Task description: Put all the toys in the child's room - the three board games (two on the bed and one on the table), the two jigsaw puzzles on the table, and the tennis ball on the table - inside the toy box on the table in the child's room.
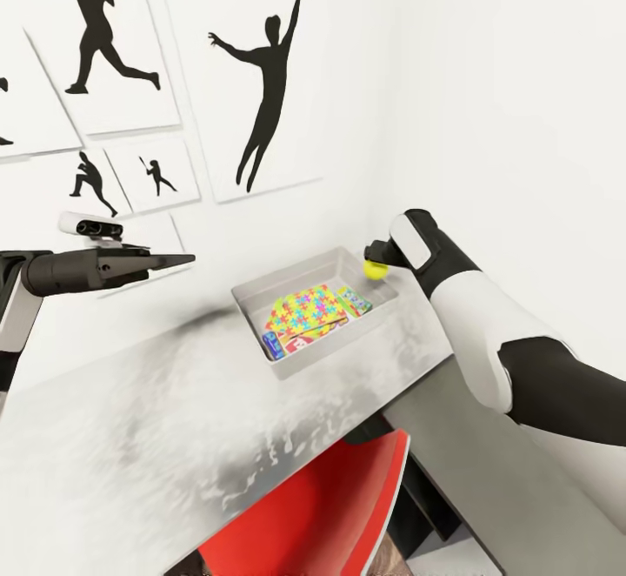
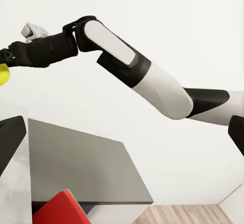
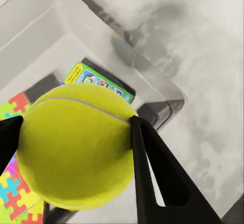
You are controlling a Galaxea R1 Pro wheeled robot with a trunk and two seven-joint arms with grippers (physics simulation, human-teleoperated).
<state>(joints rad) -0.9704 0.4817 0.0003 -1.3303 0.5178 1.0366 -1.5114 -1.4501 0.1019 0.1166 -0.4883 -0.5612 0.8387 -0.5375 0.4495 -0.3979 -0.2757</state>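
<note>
Lettering on board games [image 3: 99, 80] illegible.

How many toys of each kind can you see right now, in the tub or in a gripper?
Jigsaw puzzles: at least 1, lying on top in the toy box; a second can't be told apart.
Board games: 3 visible, one green, one blue, one red and yellow.
Tennis ball: 1, held in the right gripper.
Total: 5 visible.

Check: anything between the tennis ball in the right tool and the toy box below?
Nothing. In the right wrist view the tennis ball hangs over the toy box with open air between; puzzles and game boxes already lie inside.
</note>
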